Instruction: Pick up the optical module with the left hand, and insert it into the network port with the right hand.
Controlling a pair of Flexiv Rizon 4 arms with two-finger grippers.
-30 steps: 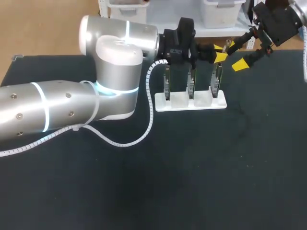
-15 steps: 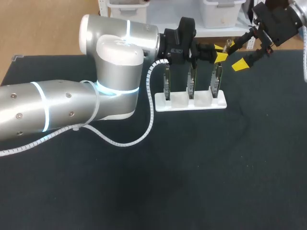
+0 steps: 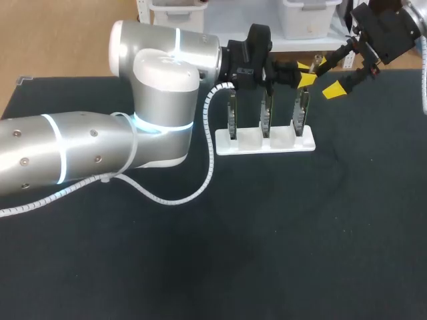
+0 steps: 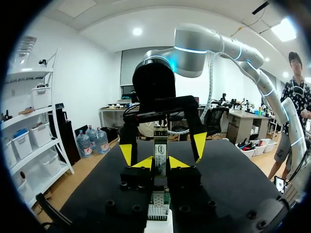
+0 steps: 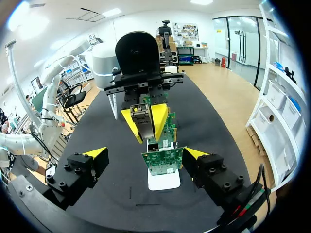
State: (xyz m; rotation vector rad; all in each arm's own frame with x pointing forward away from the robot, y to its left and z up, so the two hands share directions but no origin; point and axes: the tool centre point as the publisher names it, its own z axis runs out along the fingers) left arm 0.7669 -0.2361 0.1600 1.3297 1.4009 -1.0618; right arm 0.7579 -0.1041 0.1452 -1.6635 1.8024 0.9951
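Note:
The optical module (image 4: 160,154), a slim metal block with a label, is held upright between the yellow tips of my left gripper (image 4: 161,163), which is shut on it. In the head view my left gripper (image 3: 305,75) hangs above the rightmost of three green circuit boards (image 3: 300,110) on a white stand (image 3: 265,143). My right gripper (image 3: 326,77) stands open just right of it, facing the module. In the right wrist view the module (image 5: 144,121) lies ahead of my open right gripper (image 5: 146,153), above the nearest board (image 5: 163,160) with its network port.
The big silver left arm (image 3: 153,100) with its white coiled cable (image 3: 180,197) crosses the table's left half. The black tabletop (image 3: 300,233) stretches in front of the stand. A person stands beyond the table, not touching anything.

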